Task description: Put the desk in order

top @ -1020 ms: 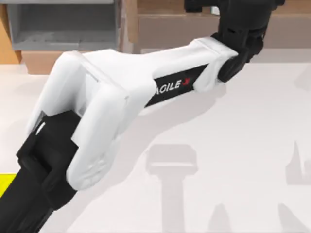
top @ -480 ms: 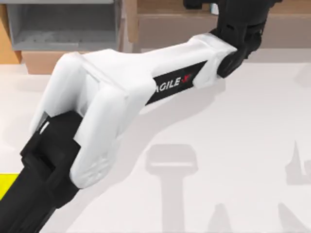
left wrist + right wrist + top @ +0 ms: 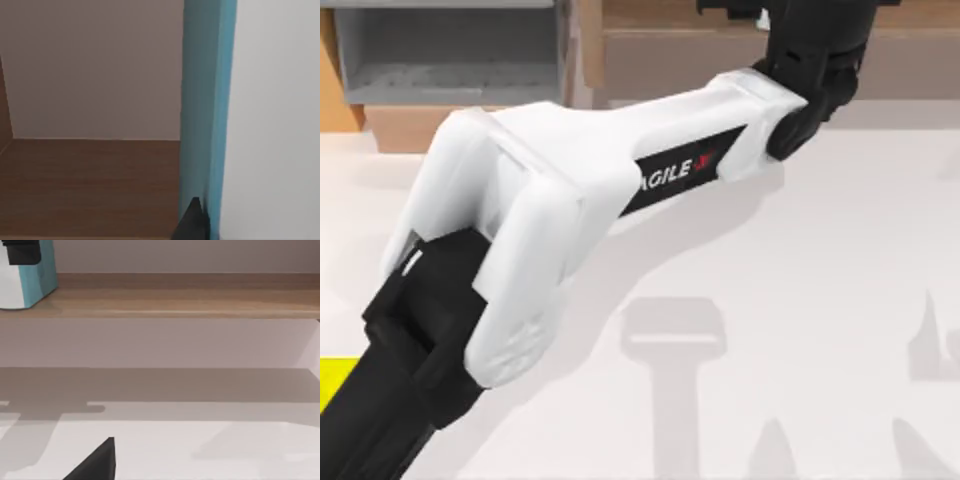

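The desk is a white tabletop [image 3: 800, 300] with a light-brown wooden shelf unit [image 3: 660, 30] at the back and a grey-lined wooden drawer box [image 3: 450, 50] at the back left. My left arm reaches across from the front left to the shelf. Its gripper [image 3: 760, 15] is shut on a teal and white book [image 3: 207, 100] that stands upright on the shelf board [image 3: 90, 185]. From the right wrist view, the book [image 3: 30, 280] is at the view's left edge with the left gripper [image 3: 20, 252] on its top. My right gripper [image 3: 95, 465] sits low over the tabletop, facing the shelf.
A small yellow block [image 3: 332, 378] lies at the front left edge, partly under my left arm. Arm shadows fall across the middle and right of the tabletop. The shelf board [image 3: 190, 302] runs bare to the right of the book.
My left arm has pushed slightly farther toward the shelf, then held nearly still. The book stays in its gripper.
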Robot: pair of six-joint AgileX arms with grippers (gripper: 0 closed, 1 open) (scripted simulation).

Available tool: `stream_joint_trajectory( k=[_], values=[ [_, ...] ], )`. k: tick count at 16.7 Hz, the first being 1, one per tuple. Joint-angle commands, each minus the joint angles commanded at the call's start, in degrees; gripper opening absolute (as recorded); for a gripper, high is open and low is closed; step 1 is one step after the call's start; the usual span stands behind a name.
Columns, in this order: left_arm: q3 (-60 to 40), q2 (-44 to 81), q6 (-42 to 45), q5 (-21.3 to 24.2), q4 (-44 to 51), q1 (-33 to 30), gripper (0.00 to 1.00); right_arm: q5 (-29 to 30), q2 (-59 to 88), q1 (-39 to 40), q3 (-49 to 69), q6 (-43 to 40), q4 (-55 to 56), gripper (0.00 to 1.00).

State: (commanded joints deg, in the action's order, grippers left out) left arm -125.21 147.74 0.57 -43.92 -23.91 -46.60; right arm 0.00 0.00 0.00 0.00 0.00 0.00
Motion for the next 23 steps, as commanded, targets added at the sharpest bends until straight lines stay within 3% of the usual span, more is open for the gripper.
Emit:
stream_joint_trajectory(
  k=[3, 4, 14, 23],
  values=[
    [0.0, 0.0, 0.0, 0.0, 0.0, 0.0, 0.02, 0.0, 0.0, 0.0, 0.0, 0.0, 0.0, 1.0],
    [0.0, 0.0, 0.0, 0.0, 0.0, 0.0, 0.0, 0.0, 0.0, 0.0, 0.0, 0.0, 0.0, 1.0],
    [0.8, -0.8, 0.1, -0.3, -0.3, -0.4, 0.0, 0.0, 0.0, 0.0, 0.0, 0.0, 0.0, 1.0],
    [12.9, -8.9, 0.4, -3.1, -4.3, -3.2, 0.0, 0.0, 0.0, 0.0, 0.0, 0.0, 0.0, 1.0]
  ],
)
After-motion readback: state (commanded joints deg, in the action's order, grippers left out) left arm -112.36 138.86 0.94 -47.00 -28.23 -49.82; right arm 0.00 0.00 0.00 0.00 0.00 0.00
